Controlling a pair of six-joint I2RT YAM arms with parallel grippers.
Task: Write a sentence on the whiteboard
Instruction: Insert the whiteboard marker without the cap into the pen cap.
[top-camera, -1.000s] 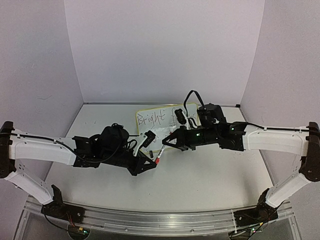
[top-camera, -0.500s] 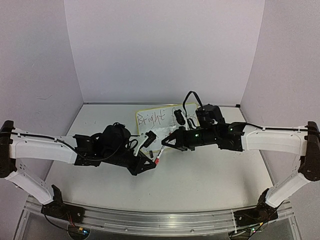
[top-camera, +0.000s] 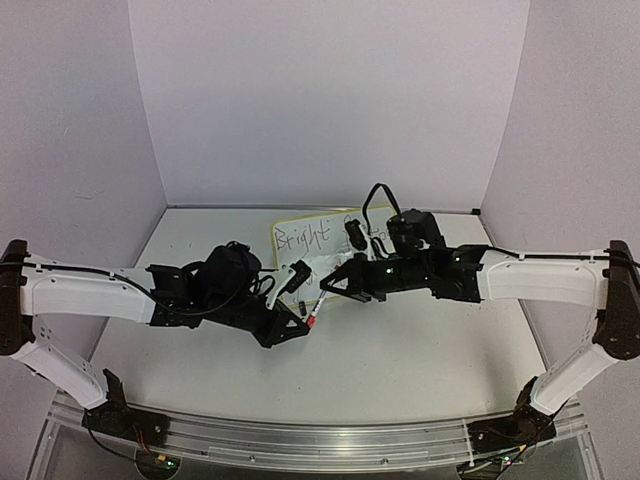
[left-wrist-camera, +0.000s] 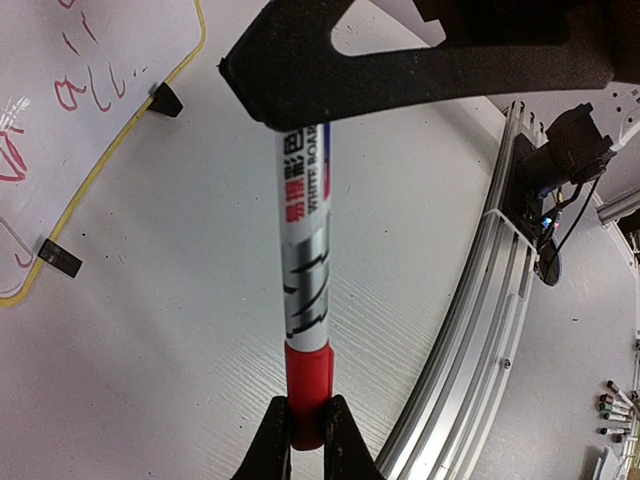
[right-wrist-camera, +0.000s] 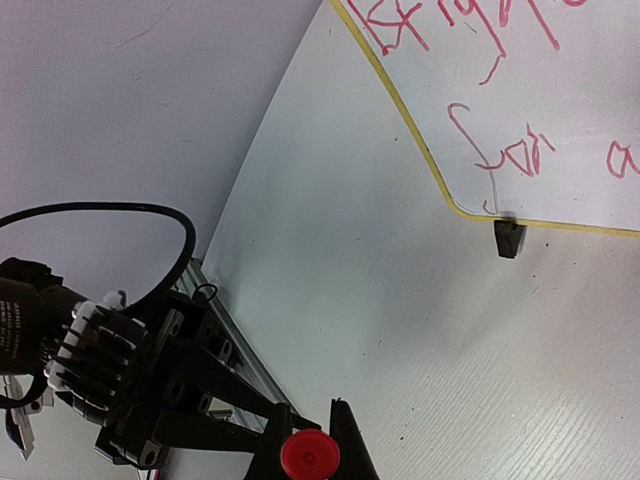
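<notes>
- left gripper (top-camera: 298, 325): clenched on the red cap of the marker (left-wrist-camera: 305, 270), out in front of the board over the table (right-wrist-camera: 330, 280).
- marker: white barrel with printed label. The red cap (left-wrist-camera: 307, 385) is in the left gripper's fingers and looks seated on the barrel, with no gap showing in the left wrist view.
- right gripper (right-wrist-camera: 308, 455): fingers pinched on the barrel, its red tail end seen end-on in its own camera. Both arms therefore hold the one pen, tip to tip.
- whiteboard (right-wrist-camera: 580, 100): stands at the back centre of the table, just behind both grippers, with two clip feet (right-wrist-camera: 509, 238) on the table.
- sentence (top-camera: 300, 238): red handwriting. "Bright" is readable on the top line and "for a…" below it; the arms hide the rest.
- step: the writing looks done, so I judge this to be recapping. It could be uncapping, since the frames alone don't settle the direction.
- next: if capping, push the two grips together along the pen axis until it clicks, then let go with the left and have the right lay the pen down clear of the board.
- vs a second ago:
  - the right wrist has crept slightly left toward the left gripper
  - the left forearm has shifted a touch
  - pen, board and both grips are unchanged
</notes>
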